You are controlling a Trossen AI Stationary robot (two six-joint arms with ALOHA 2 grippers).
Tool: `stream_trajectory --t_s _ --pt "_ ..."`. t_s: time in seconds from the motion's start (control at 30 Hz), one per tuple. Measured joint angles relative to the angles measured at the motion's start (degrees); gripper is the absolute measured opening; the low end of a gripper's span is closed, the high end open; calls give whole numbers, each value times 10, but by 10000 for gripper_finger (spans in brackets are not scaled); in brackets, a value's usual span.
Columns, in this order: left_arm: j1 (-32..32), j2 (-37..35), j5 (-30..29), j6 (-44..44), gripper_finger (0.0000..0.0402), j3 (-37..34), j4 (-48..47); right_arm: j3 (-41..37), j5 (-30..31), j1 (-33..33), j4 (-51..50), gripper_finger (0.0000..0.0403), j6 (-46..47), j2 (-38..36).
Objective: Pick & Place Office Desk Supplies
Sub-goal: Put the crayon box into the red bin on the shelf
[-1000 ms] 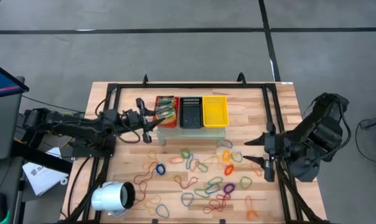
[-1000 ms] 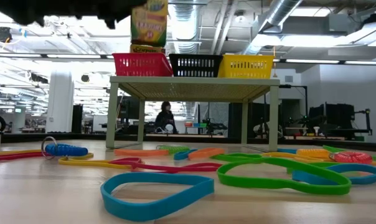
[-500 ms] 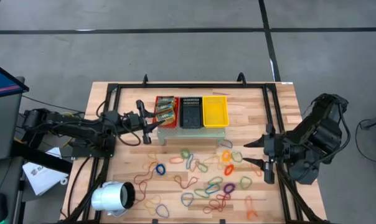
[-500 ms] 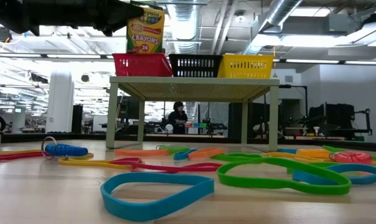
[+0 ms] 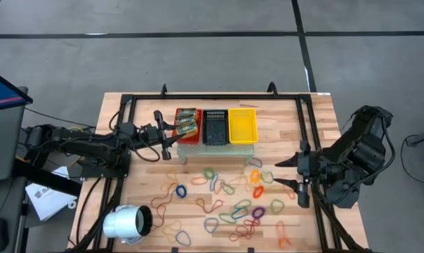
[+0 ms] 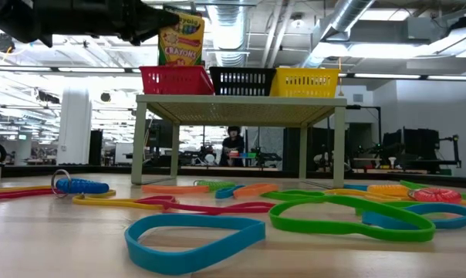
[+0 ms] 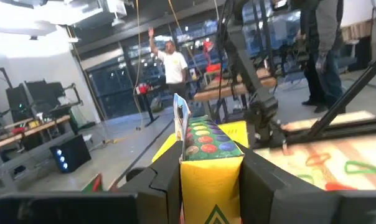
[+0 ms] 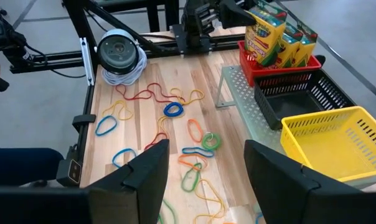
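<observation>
The left gripper [image 5: 171,128] was clamped on a green-and-yellow crayon box [image 6: 180,36], holding it upright with its lower end inside the red basket [image 6: 176,79]. On the box the word "CRAYONS" could be read in the low view, with a smaller line above it too small to make out. The left wrist view showed the same box [image 7: 208,167] pinched between the two dark fingers [image 7: 169,177], its flap up and rows of coloured dots printed on its top.

Three baskets sat side by side on a low perforated shelf [image 6: 241,108] at the back of the counter [image 5: 314,112]: the red one, a black one [image 5: 215,126] and a yellow one [image 5: 241,125]. In the right wrist view the red basket [image 8: 278,70] held three crayon boxes [image 8: 281,37], counting the one in the left gripper's grasp; the black and yellow baskets held nothing that could be seen.

Rubber bands [image 5: 233,197] lay scattered across the wooden counter in front of the shelf, in red, orange, yellow, green, blue and purple, some overlapping; there were too many to count surely. A white cylinder [image 5: 126,223] with a dark opening lay near the counter's front left corner.

The right gripper [image 5: 290,172] hung over the right side of the counter beside the bands, its fingers spread apart and holding nothing.

A person stood in the room beyond the counter.
</observation>
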Motion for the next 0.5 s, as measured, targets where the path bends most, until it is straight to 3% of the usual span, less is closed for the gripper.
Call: stream_trajectory --t_s 0.27,0.5 --pt "44 0 53 -32 102 0 -48 0 -2 0 0 205 6 0" --pt "45 0 56 -39 102 0 -63 0 -2 0 0 205 6 0"
